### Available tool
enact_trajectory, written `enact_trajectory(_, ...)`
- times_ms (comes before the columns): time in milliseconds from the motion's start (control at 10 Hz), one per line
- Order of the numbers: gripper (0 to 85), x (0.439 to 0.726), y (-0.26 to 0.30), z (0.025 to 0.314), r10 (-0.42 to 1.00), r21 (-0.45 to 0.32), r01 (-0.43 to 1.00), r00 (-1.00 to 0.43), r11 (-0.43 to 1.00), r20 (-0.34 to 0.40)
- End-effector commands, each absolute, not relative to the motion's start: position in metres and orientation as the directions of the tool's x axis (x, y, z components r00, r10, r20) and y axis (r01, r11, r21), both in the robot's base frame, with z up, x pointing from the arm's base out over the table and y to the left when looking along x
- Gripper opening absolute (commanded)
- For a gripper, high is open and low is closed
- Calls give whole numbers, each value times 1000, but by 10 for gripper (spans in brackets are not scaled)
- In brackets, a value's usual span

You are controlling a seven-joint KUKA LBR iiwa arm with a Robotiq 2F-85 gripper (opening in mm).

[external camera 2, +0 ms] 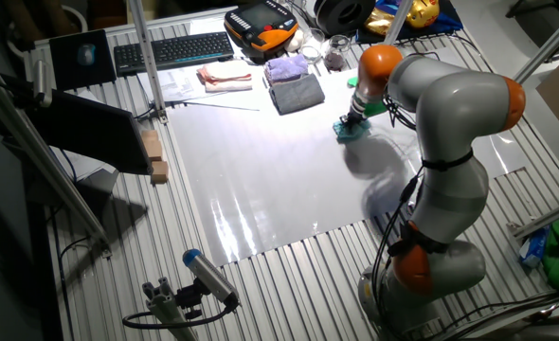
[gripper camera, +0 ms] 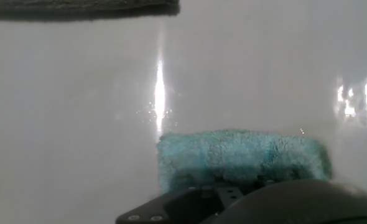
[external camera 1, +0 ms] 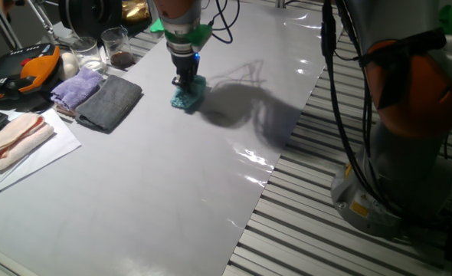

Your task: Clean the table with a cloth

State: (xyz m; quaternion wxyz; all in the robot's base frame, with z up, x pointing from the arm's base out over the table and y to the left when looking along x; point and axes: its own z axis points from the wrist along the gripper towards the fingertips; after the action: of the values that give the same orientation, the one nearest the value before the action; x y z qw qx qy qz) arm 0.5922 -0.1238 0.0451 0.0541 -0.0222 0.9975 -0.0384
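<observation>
The gripper (external camera 1: 186, 83) points nearly straight down onto the cloth (external camera 1: 188, 93); finger state indiscernible; bare table (external camera 1: 172, 176) lies beyond.

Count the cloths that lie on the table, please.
4: a teal cloth at the gripper, a purple cloth beside a dark grey cloth, and a pink cloth on paper. Others may be hidden.
</observation>
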Motion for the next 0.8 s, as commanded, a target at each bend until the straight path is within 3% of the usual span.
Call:
enact_trajectory(0,0,592,-129,42,-46,-73,-39,-993,997,-106)
enact_trajectory(700,0,580,-161,37,-48,-74,-40,-994,996,-103)
